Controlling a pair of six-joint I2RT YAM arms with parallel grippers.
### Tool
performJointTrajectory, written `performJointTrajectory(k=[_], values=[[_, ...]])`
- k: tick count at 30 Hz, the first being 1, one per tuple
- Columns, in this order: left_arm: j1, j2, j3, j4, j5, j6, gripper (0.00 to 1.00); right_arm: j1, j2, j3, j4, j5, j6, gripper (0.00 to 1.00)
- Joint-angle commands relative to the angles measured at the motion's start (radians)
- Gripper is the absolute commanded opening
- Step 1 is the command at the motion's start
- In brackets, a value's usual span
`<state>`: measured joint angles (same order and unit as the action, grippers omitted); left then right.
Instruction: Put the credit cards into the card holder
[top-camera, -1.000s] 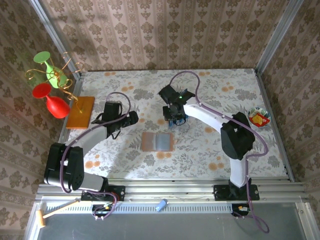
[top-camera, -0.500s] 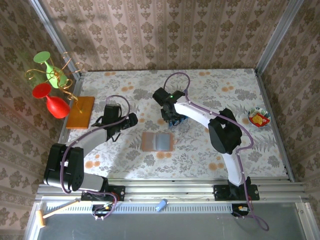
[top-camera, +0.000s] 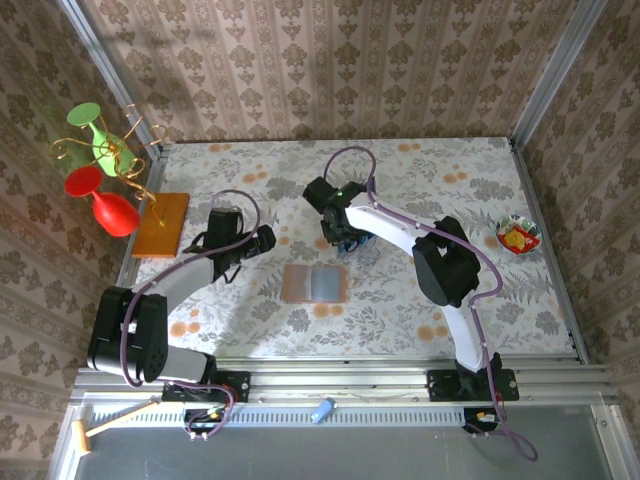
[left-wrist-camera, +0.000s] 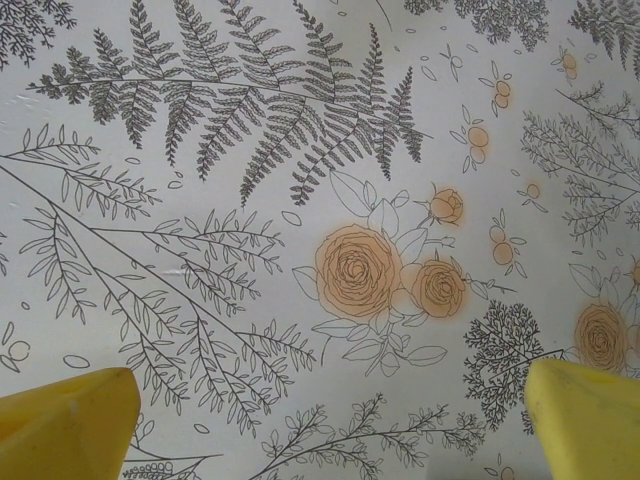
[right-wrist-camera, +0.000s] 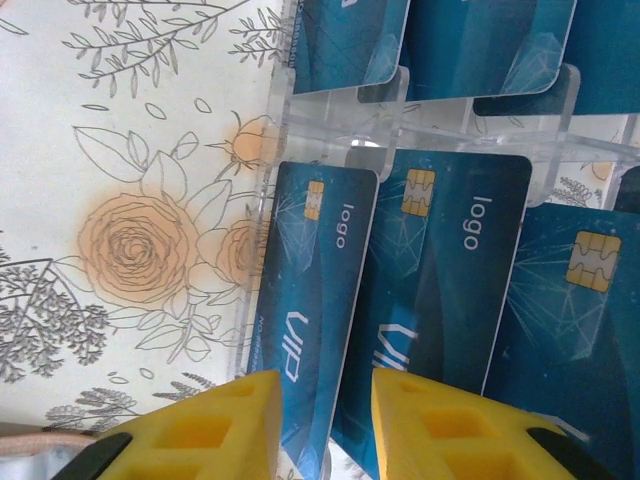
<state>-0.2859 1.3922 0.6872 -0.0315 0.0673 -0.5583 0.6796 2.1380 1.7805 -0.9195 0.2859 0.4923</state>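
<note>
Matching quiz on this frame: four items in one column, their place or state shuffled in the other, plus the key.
Items
1. card holder
2. credit cards
3. orange-brown board
4. small bowl

Place or state
a. standing in a clear rack
b. lying open, centre of the table
c. at the right edge
d. at the left edge

Pairs: 1-b, 2-a, 3-d, 4-c
</note>
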Motion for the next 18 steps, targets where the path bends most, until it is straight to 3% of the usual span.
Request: performJointTrajectory(k=[1, 18], values=[[0.008, 0.003, -0.003, 0.02, 0.002, -0.01, 1.0, -0.023, -0.024, -0.048, -0.033, 0.034, -0.027, 0.32], [0.008, 0.02, 0.004, 0.032, 0.009, -0.008, 1.0, -0.035, 0.016, 0.005, -0.047, -0.016, -0.017, 0.32]])
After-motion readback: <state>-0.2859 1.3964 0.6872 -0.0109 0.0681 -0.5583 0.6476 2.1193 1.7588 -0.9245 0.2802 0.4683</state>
